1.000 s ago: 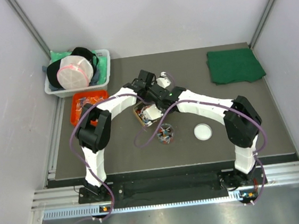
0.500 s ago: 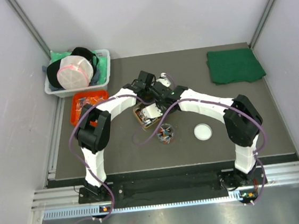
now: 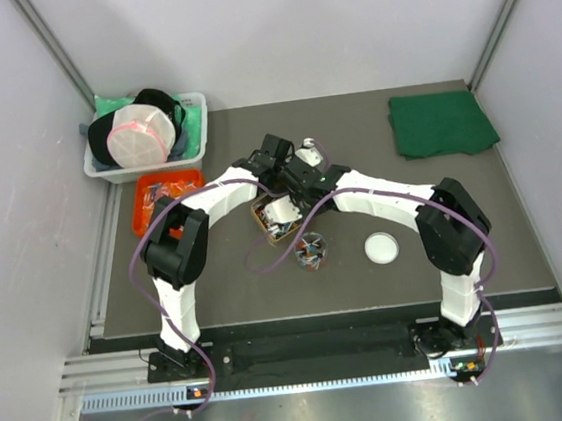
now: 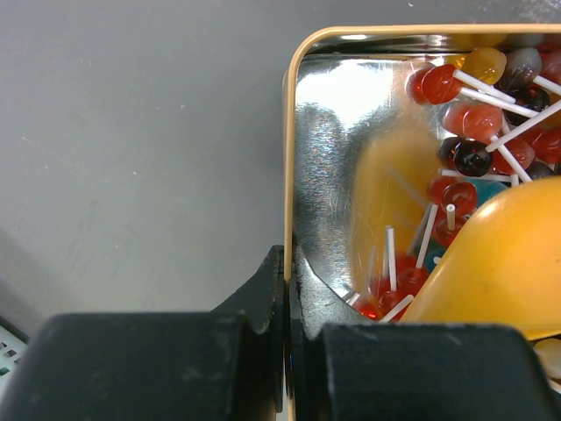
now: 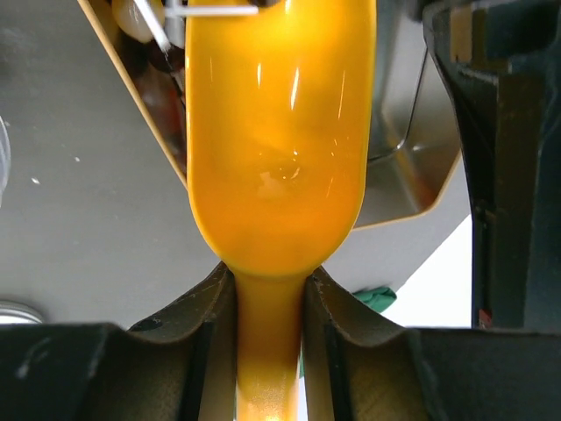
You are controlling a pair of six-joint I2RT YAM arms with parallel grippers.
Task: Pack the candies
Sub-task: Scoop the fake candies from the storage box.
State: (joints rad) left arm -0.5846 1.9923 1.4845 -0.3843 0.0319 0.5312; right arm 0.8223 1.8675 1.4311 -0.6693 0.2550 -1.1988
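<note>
**Scooping from the tin, jar waiting nearby**

Left gripper [image 4: 287, 294]: pinched shut on the side wall of the tin [image 4: 289, 132], one finger inside and one outside, steadying it on the table [image 4: 131, 132].

Right gripper [image 5: 269, 303]: closed around the thin handle of the orange scoop [image 5: 276, 132], bowl dipped into the tin.

Candies [image 4: 473, 123]: small round sweets on white sticks, in red, black, amber and blue. Heaped at the far side of the tin, partly under the scoop. More of them in the small clear jar [image 3: 311, 252] near the tin, with a white lid [image 3: 382, 248] lying apart to the right.

To do this step well:
- Hold the tin firm and flat while driving the scoop low along the shiny floor into the heap, not over it.
- Tilt the bowl up before lifting; loose sticks are likely to snag or tip sweets over the lip.
- Lift clear of the rim, carry level to the jar, and pour slowly over its centre, given the small mouth.

Hard to say from the right wrist view, showing the scoop's glossy inside with a sweet and its stick over it at the top edge, how much is loaded yet.

Writing: none legible on tin, scoop or jar. No brand or label to be made out.
</note>
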